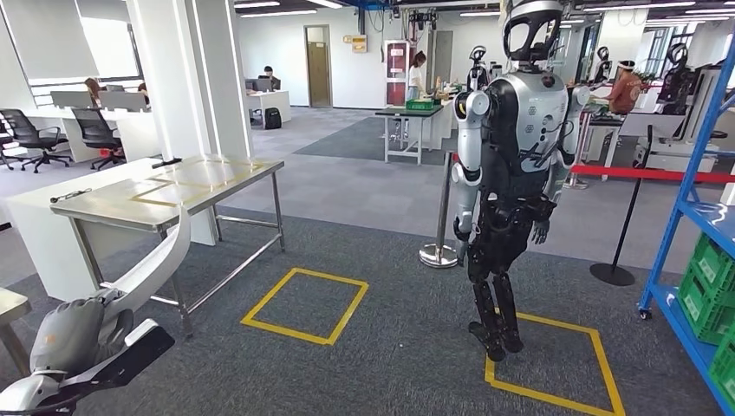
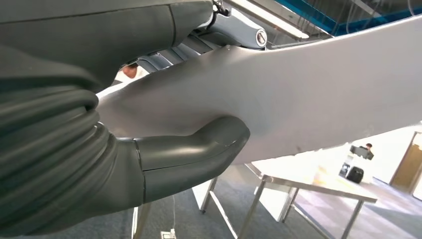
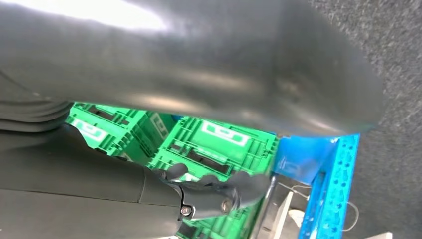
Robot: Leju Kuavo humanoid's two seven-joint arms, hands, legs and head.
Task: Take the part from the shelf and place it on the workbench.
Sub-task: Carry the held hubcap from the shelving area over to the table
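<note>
- One part (image 1: 152,264): a long, curved white piece, held by the left hand (image 1: 82,334) low at the left of the head view, its far end rising toward the workbench (image 1: 173,186).
- Left wrist view has the thick thumb (image 2: 199,149) pressed against the part's underside, darker fingers wrapped over its other side.
- Right hand (image 3: 209,191): dark fingers look curled in with nothing between them, though it's blurry up close.
- One blue shelf (image 1: 689,199) at the right edge, with at least three green crates (image 1: 706,286) stacked on it.
- One metal workbench, yellow tape outlines on its top.
- Two yellow tape squares (image 1: 303,305) on the grey carpet; another humanoid robot (image 1: 511,173) stands at the right one.
- Room: open office with desks, black chairs, a red belt barrier (image 1: 646,173), and a few people in the background.
</note>
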